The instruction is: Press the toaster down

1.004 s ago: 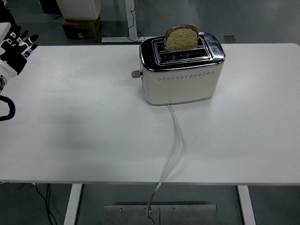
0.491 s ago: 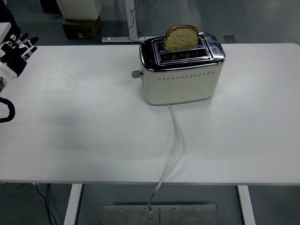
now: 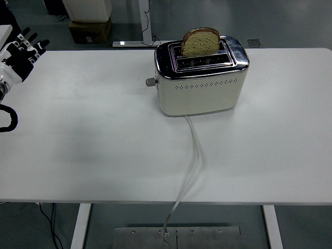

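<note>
Head view shows my left hand (image 3: 22, 52), fingers (image 3: 35, 43) spread and empty, far left of the cream metal toaster's small lever (image 3: 150, 81).

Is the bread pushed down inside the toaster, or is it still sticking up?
Sticking up. The bread pokes well above the toaster slots, and the left hand is far from the lever.

left hand (image 3: 19, 56) cropped at frame edge, cord (image 3: 192, 166) end hidden below table (image 3: 93, 135), bread (image 3: 200, 41) bottom inside toaster (image 3: 199, 78)
</note>
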